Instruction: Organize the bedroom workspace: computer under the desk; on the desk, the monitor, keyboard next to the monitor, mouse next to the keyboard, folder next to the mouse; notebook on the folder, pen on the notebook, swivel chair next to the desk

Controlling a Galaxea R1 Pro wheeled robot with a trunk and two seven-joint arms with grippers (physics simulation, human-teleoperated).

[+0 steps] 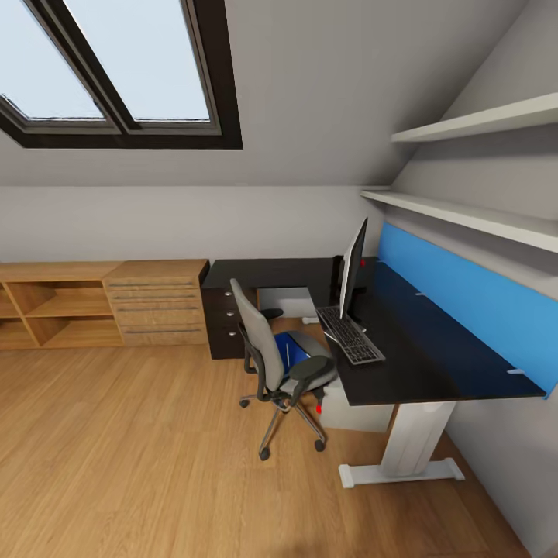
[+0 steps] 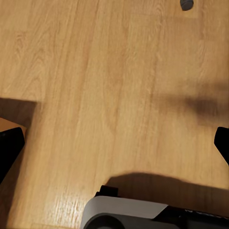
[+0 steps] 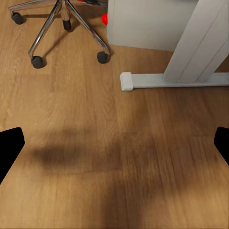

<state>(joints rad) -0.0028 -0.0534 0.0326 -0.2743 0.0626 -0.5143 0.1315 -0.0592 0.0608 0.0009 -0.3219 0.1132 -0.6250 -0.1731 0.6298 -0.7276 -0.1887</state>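
Folder [image 1: 293, 346]: bright blue, flat on the seat of the swivel chair, partly hidden by the backrest and the near armrest.
Swivel chair [image 1: 273, 358]: grey, black armrests, chrome star base on the wood floor [image 1: 139, 465]; it stands just left of the desk's near wing, its back turned to the left.
Desk [image 1: 418, 349]: glossy black L-shaped top on a white leg [image 1: 415, 442], with black drawers [image 1: 222, 314] at the far left end; a blue panel [image 1: 465, 302] runs along its right edge against the wall.
Monitor [image 1: 353, 267]: upright on the desk, seen almost edge-on.
Keyboard [image 1: 349, 335]: black, flat on the desk just near of the monitor, close to the desk's left edge.
Computer [image 1: 353, 411]: pale grey box on the floor under the desk, behind the chair base, a small red light at its corner; mostly shadowed, so its outline is uncertain.
Cabinet [image 1: 101, 302]: low light-wood unit along the far wall, left of the desk.
Left gripper [image 2: 117, 143]: fingers spread wide apart, nothing between them, bare floor below.
Right gripper [image 3: 117, 143]: fingers likewise wide apart and empty, over the floor near the desk foot and chair castors.
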